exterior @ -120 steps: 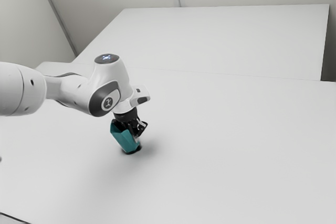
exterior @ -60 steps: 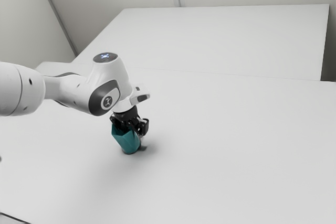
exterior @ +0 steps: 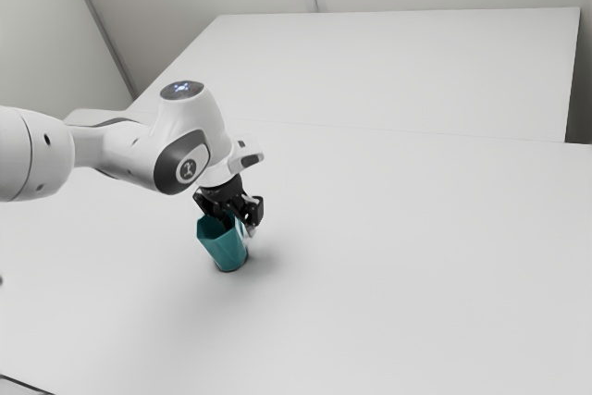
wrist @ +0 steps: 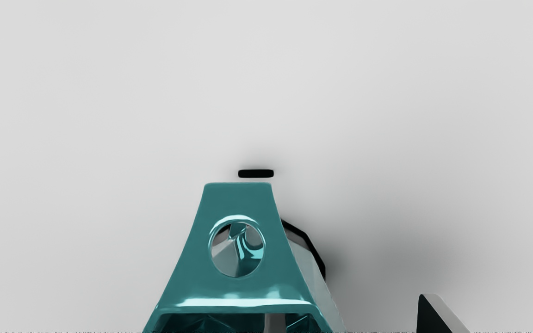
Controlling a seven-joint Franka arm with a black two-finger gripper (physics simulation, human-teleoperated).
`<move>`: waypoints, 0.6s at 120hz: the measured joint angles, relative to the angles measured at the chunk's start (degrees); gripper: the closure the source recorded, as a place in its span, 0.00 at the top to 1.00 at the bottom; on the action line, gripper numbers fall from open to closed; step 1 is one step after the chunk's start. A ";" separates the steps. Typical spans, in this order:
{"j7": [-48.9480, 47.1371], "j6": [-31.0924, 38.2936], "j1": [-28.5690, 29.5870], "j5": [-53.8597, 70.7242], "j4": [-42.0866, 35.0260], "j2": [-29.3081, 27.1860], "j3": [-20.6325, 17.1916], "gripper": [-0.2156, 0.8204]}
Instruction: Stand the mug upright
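The teal mug (exterior: 223, 247) stands on its base on the white table, its mouth upward. Over its rim is my gripper (exterior: 234, 217), open, with one finger reaching down at the mug's mouth and the other outside it. In the wrist view, the mug (wrist: 188, 282) shows its handle side with a round hole, and part of its dark base. My gripper (wrist: 356, 321) has its fingers well apart there: a grey piece, apparently one finger, is inside the mouth, and the other finger (wrist: 435, 317) is beside the mug's wall.
The white table (exterior: 398, 275) extends around the mug. Another white surface (exterior: 398, 71) lies beyond it, near pale walls. A thin dark cable (exterior: 26, 385) is at the exterior view's lower left.
The mug has gone from tilted, with its dark underside showing, to standing on its base. My fingers have spread, and my hand has risen a little.
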 joint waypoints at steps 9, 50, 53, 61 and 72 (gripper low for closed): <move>-0.16 -0.67 0.13 0.01 0.02 -0.68 -0.14 0.43; -0.75 -3.85 0.06 0.13 1.28 -4.23 -0.52 0.47; -0.77 -4.28 0.05 0.14 2.05 -4.06 -0.55 0.49; -0.80 -5.42 0.02 0.16 4.01 -3.39 -0.57 0.56; -0.77 -8.73 0.04 0.18 10.74 0.16 -0.58 0.64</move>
